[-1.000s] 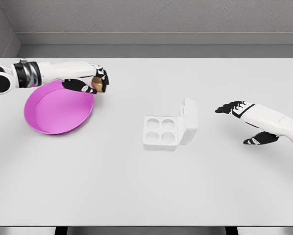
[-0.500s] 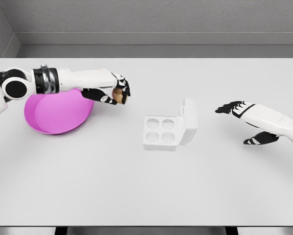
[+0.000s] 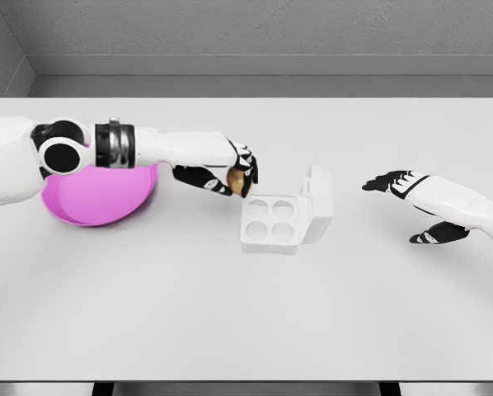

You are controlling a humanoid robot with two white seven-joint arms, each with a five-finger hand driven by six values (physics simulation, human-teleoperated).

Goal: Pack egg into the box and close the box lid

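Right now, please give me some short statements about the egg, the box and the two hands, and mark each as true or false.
1. The left hand holds the egg. True.
2. The box lid is closed. False: it stands open on the right side of the box.
3. All four cups of the box are empty. True.
4. The right hand grips the lid. False: it hovers open, apart from the box.
5. The pink bowl has an egg in it. False: no egg shows inside.
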